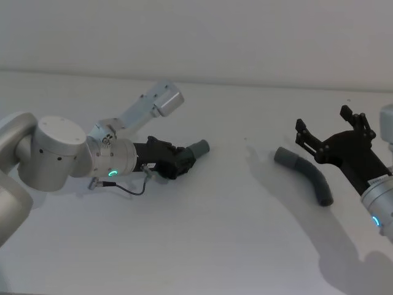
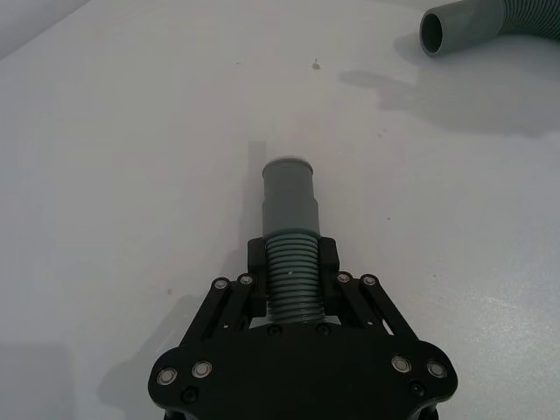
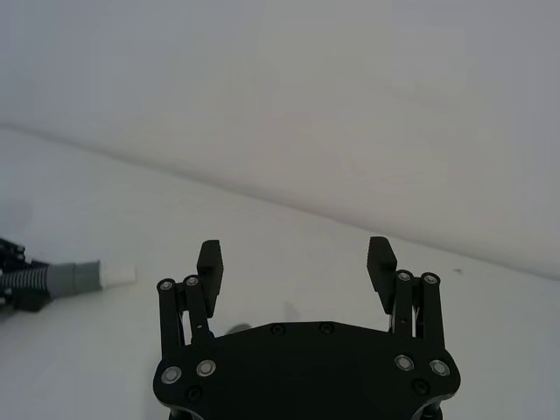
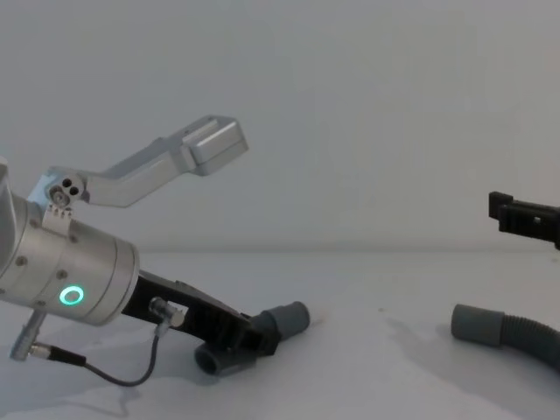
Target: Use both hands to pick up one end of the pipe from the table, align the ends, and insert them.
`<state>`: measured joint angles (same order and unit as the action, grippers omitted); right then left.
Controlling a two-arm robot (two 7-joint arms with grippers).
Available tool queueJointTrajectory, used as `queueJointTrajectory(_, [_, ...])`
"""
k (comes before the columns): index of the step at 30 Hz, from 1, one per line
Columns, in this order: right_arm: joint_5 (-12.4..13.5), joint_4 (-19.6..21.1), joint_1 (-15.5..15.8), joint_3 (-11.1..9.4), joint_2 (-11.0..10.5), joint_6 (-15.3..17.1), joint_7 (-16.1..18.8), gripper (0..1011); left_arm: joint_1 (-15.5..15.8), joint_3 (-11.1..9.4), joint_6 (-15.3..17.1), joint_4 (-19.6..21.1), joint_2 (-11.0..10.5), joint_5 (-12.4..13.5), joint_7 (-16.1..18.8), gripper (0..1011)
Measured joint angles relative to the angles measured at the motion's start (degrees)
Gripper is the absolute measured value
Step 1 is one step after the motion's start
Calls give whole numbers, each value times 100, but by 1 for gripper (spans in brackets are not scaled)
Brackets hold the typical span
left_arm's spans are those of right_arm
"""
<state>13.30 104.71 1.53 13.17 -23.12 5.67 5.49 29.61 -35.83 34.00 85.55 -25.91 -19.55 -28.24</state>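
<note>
My left gripper (image 1: 183, 161) is shut on the corrugated part of one grey pipe piece (image 2: 290, 278), low at the table (image 1: 215, 239). Its smooth cuff (image 1: 199, 148) sticks out past the fingertips toward the right. I cannot tell whether it rests on the surface. The right wrist view shows this cuff with a white tip (image 3: 118, 275). The other pipe piece (image 1: 305, 174), curved, lies on the table at the right, its hollow socket (image 2: 435, 33) facing left. My right gripper (image 1: 331, 130) hovers open just behind and above it, holding nothing.
The white table runs wide between the two pipe pieces and in front of them. A plain wall (image 1: 245, 37) closes the back. A thin black cable (image 1: 132, 190) hangs under my left wrist.
</note>
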Motion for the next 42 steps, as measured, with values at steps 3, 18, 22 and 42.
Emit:
queueJointTrajectory(3, [-107,121,28,14,-102,175,17,1000,0,0,1,0,0,3,0,327])
queueJointTrajectory(18, [-360,847,174,61,-552,1372,259,1000,-1,0,1,0,0,4,0,327])
queueJointTrajectory(22, [-308,993,185,41,-618,1791,380,1000,-1,0,1,0,0,4,1,327])
queueJointTrajectory(42, [253,955,-130,-224,-373,3136,739,1000,-1,0,1,0,0,3,1,327])
